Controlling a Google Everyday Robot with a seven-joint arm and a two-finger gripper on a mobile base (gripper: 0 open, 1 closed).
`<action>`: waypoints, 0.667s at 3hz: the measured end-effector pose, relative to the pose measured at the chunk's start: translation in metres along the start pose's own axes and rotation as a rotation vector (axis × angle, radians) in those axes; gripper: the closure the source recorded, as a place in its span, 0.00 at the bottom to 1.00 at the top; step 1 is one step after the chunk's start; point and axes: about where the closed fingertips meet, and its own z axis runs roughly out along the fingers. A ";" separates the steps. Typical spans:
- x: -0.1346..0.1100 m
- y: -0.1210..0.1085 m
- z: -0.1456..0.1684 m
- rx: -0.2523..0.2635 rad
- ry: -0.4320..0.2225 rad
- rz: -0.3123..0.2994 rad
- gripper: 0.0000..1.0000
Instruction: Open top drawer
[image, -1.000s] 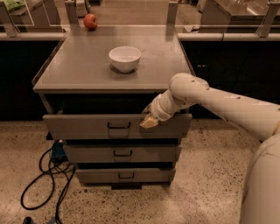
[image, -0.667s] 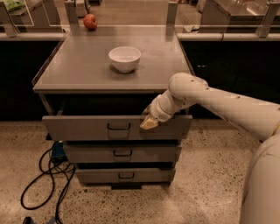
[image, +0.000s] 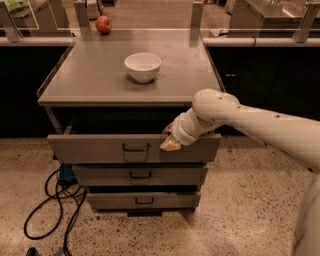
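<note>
The top drawer (image: 100, 148) is a wide grey metal drawer with a small black wire handle (image: 135, 147) centred on its front. It stands pulled out from under the grey tabletop, with a dark gap behind its front. My gripper (image: 170, 141) sits at the drawer's upper edge, right of the handle, at the end of my white arm (image: 250, 120) that reaches in from the right.
A white bowl (image: 143, 66) stands on the grey tabletop (image: 90, 75), and a red apple (image: 103, 24) lies at its back. Two narrower drawers (image: 140, 175) sit below the top one. Black cables (image: 55, 200) lie on the speckled floor at the left.
</note>
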 end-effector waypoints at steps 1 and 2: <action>-0.001 0.000 -0.003 0.000 0.000 0.000 1.00; 0.004 0.021 -0.004 0.010 0.018 0.008 1.00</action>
